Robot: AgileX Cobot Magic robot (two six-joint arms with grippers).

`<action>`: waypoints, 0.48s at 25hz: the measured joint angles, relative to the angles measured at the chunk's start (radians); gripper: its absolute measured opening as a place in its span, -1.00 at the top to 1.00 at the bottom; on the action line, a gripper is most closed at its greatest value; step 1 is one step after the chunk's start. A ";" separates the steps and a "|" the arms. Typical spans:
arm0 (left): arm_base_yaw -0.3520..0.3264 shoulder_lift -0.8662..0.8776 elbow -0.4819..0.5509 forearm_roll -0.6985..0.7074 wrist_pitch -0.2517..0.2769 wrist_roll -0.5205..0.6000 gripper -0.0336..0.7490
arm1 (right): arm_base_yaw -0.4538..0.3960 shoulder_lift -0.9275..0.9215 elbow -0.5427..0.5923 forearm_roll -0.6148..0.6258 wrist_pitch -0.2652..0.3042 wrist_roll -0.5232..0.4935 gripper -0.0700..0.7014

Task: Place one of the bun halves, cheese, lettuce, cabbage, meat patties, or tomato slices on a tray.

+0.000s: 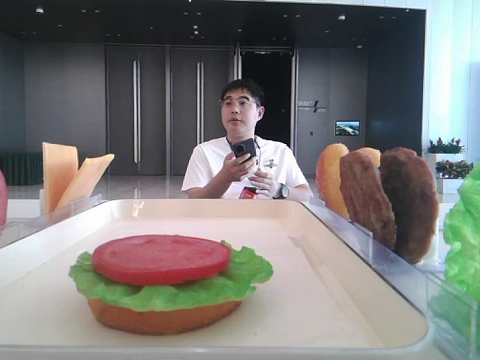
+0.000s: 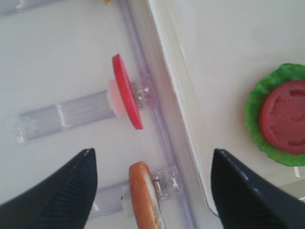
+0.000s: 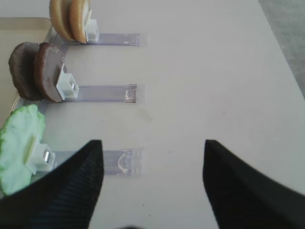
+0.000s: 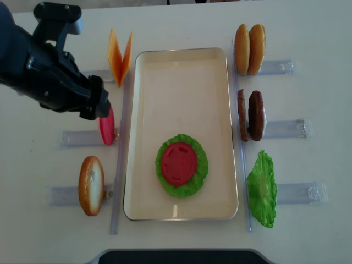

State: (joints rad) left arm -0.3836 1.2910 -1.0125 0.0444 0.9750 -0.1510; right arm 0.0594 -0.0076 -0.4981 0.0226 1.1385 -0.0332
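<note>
The left arm point(image 4: 49, 66) hides its end effector above the tomato slice point(image 4: 106, 127).

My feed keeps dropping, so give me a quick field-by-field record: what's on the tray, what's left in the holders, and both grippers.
tray: holds one stack
stack: bun half at the bottom, lettuce on it, tomato slice on top
left holders: two cheese slices, one tomato slice, one bun half
right holders: two bun halves, two meat patties, one lettuce leaf
left gripper: open, empty, above the left holders
right gripper: open, empty, over bare table beside the right holders
</note>
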 joint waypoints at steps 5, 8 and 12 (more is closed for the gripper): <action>0.000 0.000 -0.014 0.031 0.060 -0.007 -0.53 | 0.000 0.000 0.000 0.000 0.000 0.000 -0.38; 0.006 0.000 -0.025 0.047 0.095 -0.009 -0.53 | 0.000 0.000 0.000 0.000 0.000 0.000 -0.38; 0.097 0.000 -0.057 0.047 0.139 0.003 -0.53 | 0.000 0.000 0.000 0.000 0.000 0.000 -0.38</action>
State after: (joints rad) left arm -0.2864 1.2910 -1.0698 0.0911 1.1137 -0.1485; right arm 0.0594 -0.0076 -0.4981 0.0226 1.1385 -0.0332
